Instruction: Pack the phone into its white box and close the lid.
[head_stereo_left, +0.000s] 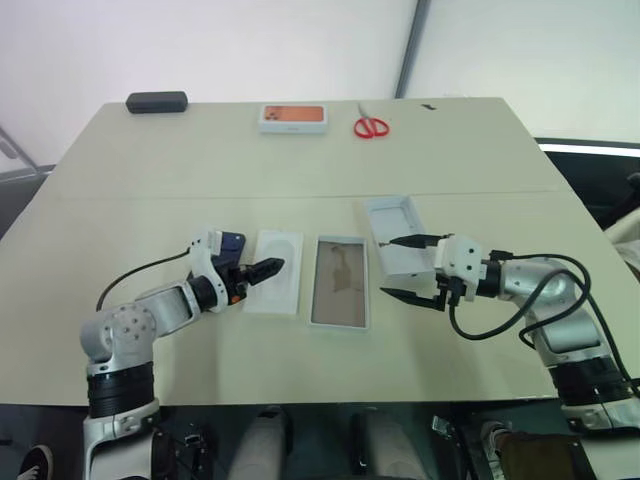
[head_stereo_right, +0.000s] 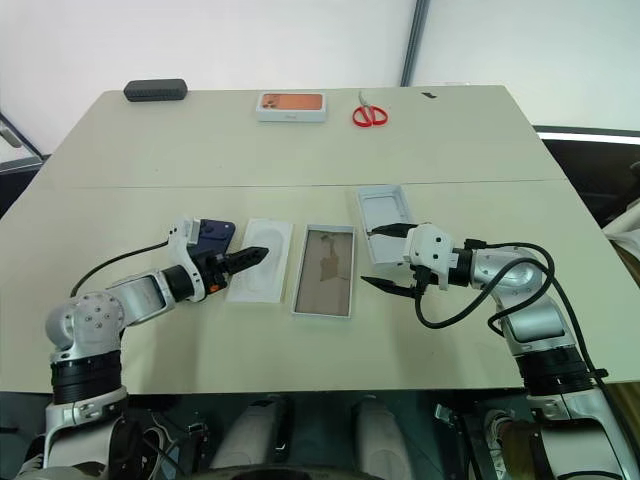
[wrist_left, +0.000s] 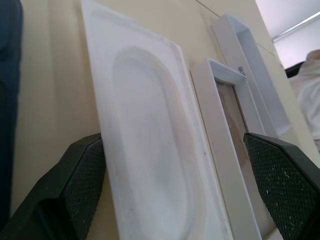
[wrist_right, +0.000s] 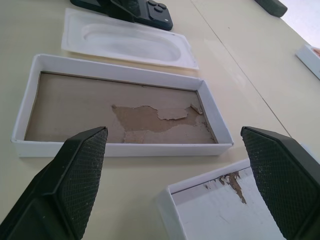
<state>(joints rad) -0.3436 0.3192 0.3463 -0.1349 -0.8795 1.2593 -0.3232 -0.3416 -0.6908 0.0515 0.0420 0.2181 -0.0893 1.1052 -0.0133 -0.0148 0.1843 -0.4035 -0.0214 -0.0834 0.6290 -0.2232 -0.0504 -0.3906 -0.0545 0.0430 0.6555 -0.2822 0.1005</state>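
Insert (wrist_left: 150, 145) between spread left gripper (head_stereo_left: 262, 268) fingers — untouched

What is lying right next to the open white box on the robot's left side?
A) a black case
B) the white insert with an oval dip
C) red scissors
B: the white insert lies flat beside the white box; the scissors and black case sit far back.

the phone (head_stereo_right: 213, 236) (dark blue) lies mostly hidden behind left gripper (head_stereo_right: 252, 256).

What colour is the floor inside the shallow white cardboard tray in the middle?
Brownish-grey, with a torn lighter patch, on the shallow white cardboard tray; clearest in the right wrist view.
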